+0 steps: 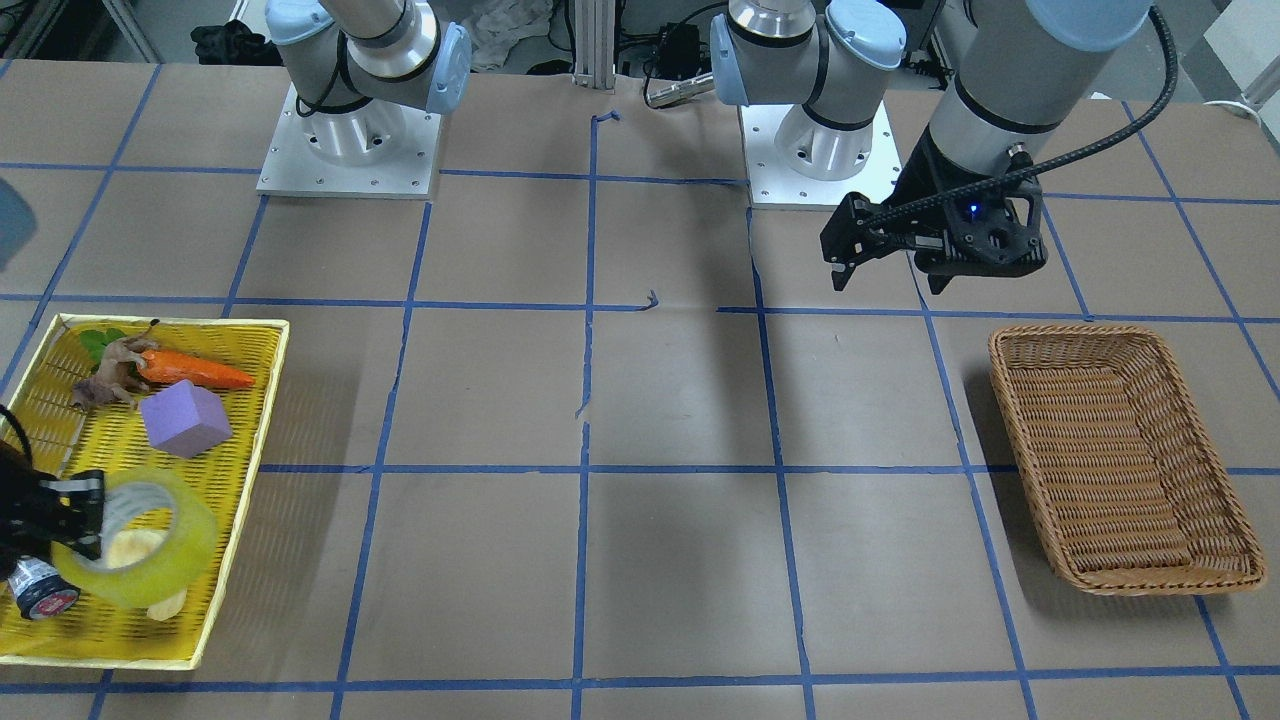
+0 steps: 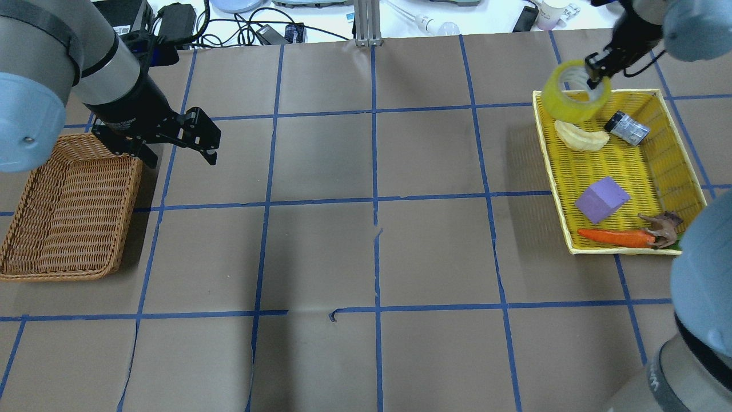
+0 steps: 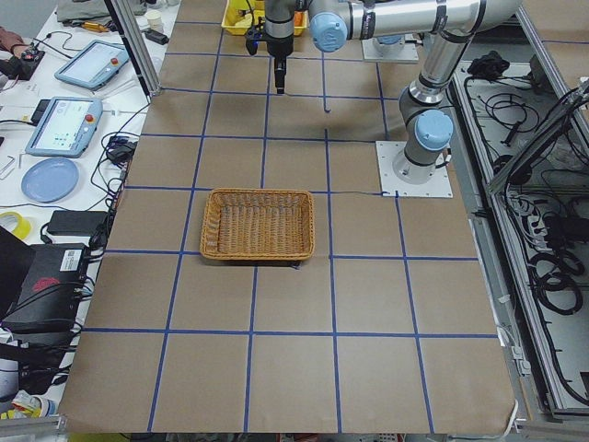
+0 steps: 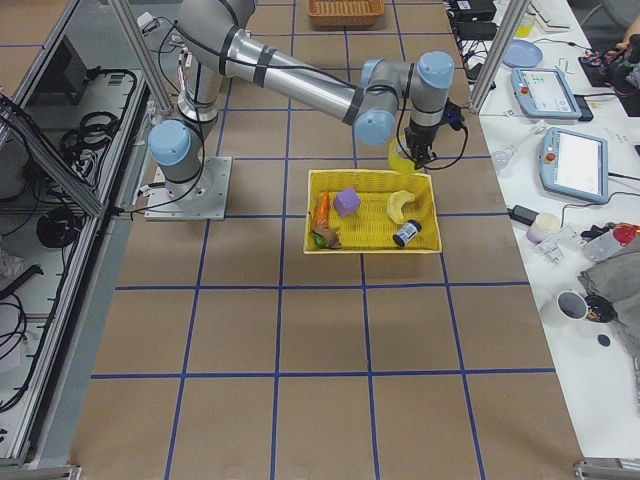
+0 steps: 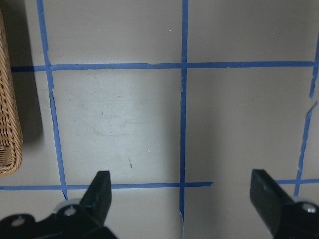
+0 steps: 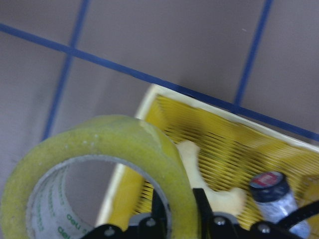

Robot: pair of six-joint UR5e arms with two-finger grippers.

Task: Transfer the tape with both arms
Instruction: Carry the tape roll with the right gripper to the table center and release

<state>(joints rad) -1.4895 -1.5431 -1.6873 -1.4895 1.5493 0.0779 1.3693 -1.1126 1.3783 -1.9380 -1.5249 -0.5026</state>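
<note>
The yellow tape roll (image 2: pixel 573 94) hangs lifted over the far corner of the yellow tray (image 2: pixel 686 177). My right gripper (image 2: pixel 595 73) is shut on the roll's wall, one finger inside the core and one outside. The tape also shows in the front view (image 1: pixel 150 545), in the right wrist view (image 6: pixel 94 169) and small in the right side view (image 4: pixel 401 155). My left gripper (image 2: pixel 180 150) is open and empty, hovering above the table beside the wicker basket (image 2: pixel 66 214). In the left wrist view its fingers (image 5: pixel 102 191) stand wide apart over bare table.
The yellow tray (image 1: pixel 255 420) holds a purple block (image 2: pixel 601 198), a carrot (image 2: pixel 615 236), a toy animal (image 2: pixel 662 226), a pale curved piece (image 2: pixel 580 139) and a small dark cylinder (image 2: pixel 627 127). The wicker basket (image 1: pixel 1120 455) holds nothing. Blue tape lines grid the brown table.
</note>
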